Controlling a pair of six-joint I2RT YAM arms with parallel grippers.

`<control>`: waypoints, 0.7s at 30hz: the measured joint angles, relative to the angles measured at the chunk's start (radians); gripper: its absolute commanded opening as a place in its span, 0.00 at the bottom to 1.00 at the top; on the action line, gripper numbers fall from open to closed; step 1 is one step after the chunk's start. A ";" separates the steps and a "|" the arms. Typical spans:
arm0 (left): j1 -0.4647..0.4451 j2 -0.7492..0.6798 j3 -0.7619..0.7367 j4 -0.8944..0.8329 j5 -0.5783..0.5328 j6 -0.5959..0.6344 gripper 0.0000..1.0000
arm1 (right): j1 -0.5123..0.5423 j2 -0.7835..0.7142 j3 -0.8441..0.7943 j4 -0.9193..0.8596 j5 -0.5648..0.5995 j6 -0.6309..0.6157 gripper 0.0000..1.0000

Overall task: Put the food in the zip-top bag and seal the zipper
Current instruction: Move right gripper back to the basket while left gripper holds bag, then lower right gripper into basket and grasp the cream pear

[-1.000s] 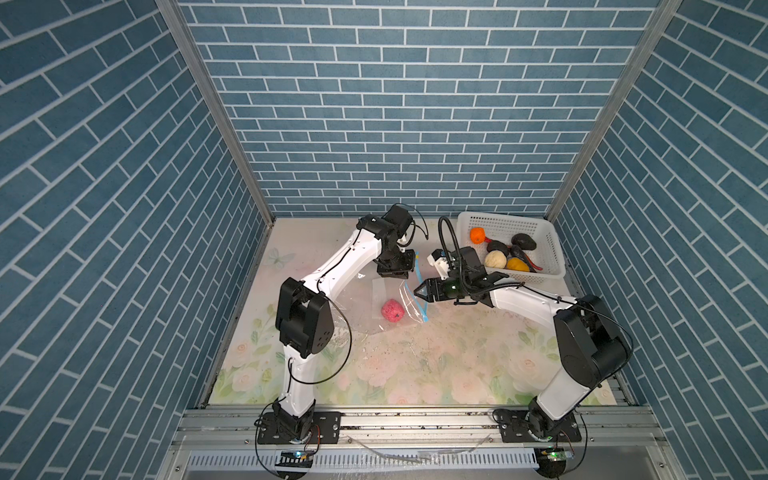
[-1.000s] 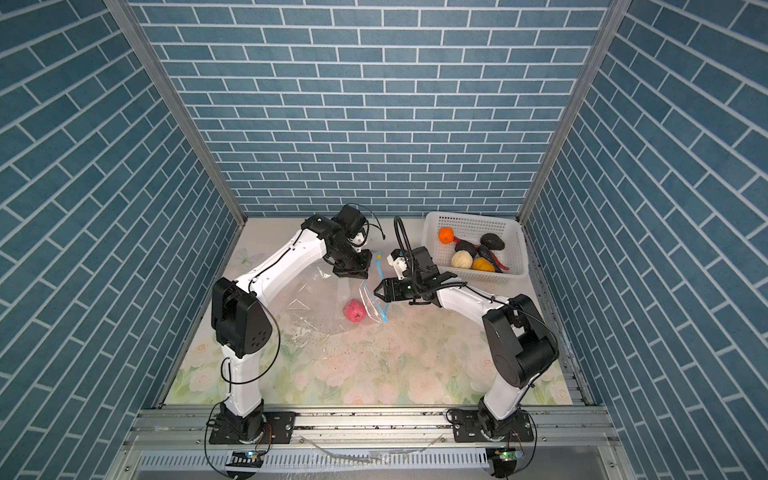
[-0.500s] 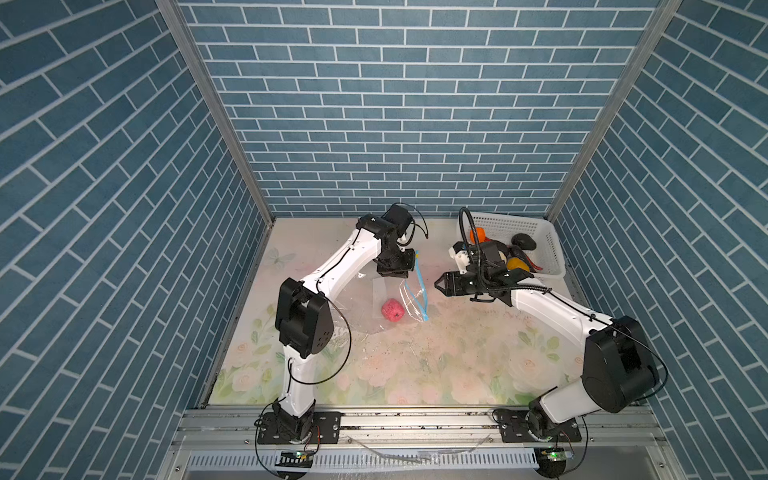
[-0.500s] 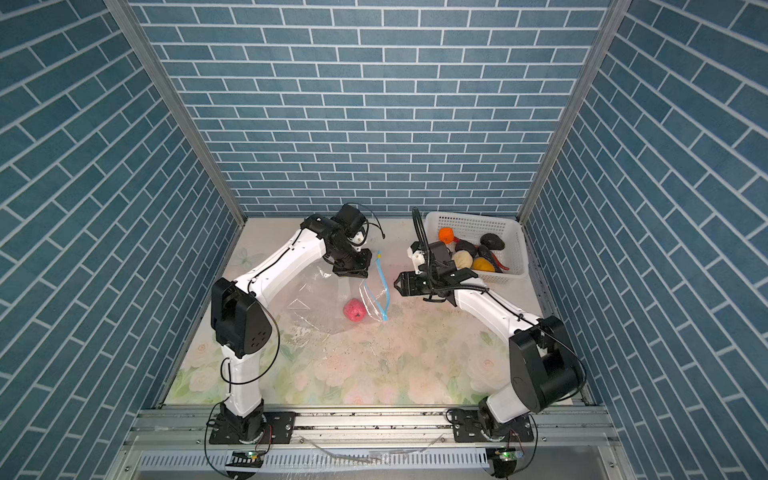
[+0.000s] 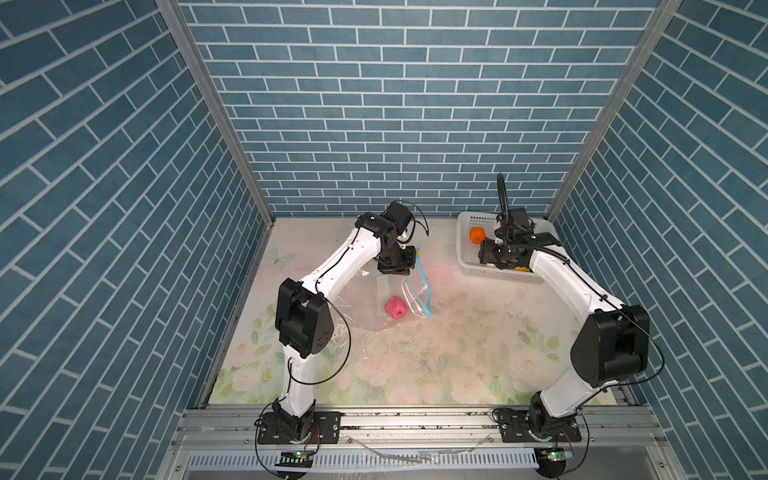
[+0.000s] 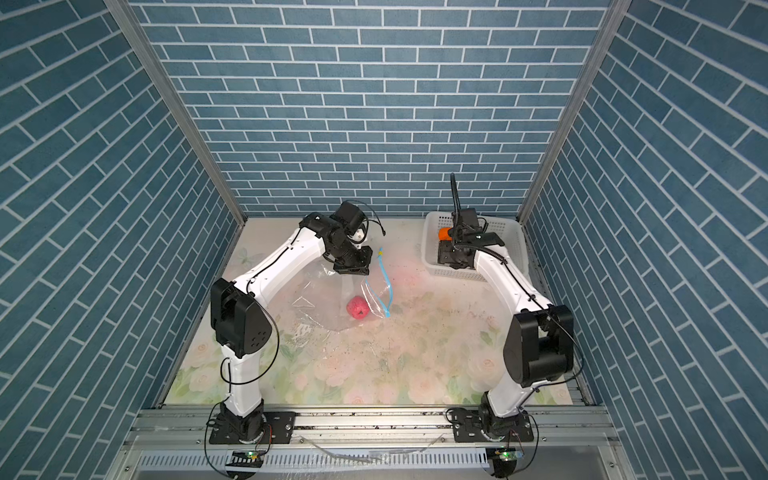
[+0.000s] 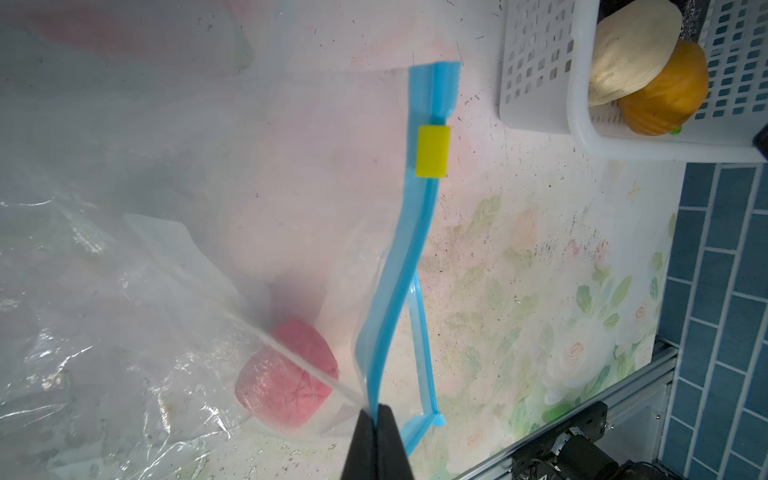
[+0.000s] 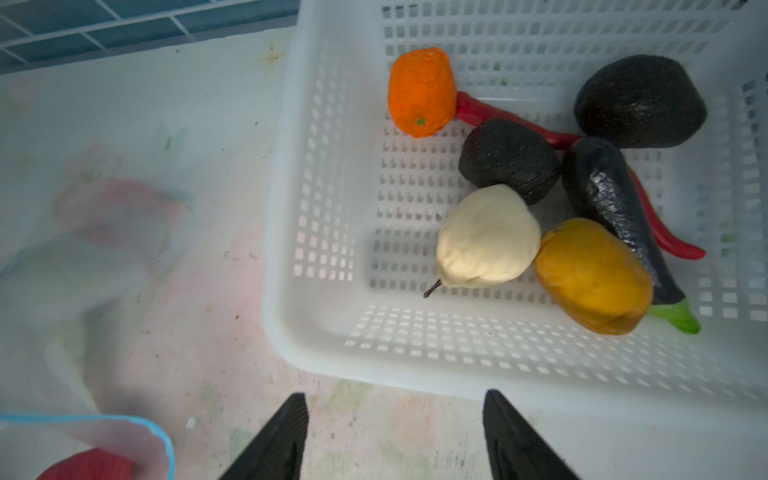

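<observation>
The right end effector (image 8: 393,392) stood wide, with nothing between its jaws. It hovered over the counter (image 8: 187,332), just before the near wall of the white basket (image 8: 291,208). Ahead of it and a little to one side, beyond that wall, lay the cream pear (image 8: 486,237), the nearest piece of food. The stem of the pear pointed back toward the end effector, so its long axis ran almost along the line of approach, only a little slanted. The yellow-orange piece (image 8: 594,276) touched the pear on one side. A black lump (image 8: 509,160) lay just behind the pear, and the orange piece (image 8: 419,91) lay further ahead, apart from the pear.

The left end effector (image 7: 376,411) was closed narrow on one lip of the zipper (image 7: 409,232) and held the mouth of the zip-top bag (image 7: 145,249) lifted and gaping. Close beside its tips, inside the bag, lay the pink piece (image 7: 286,374). The yellow slider (image 7: 433,151) sat far along the strip from it.

The right arm seemed to be the nearer and the free one. Its next move probably needs to go forward and down over the wall, with the jaws across the width of the pear.
</observation>
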 measured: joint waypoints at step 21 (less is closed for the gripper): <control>0.001 0.021 0.020 0.000 0.013 0.001 0.00 | -0.099 0.364 0.369 -0.174 0.088 -0.052 0.81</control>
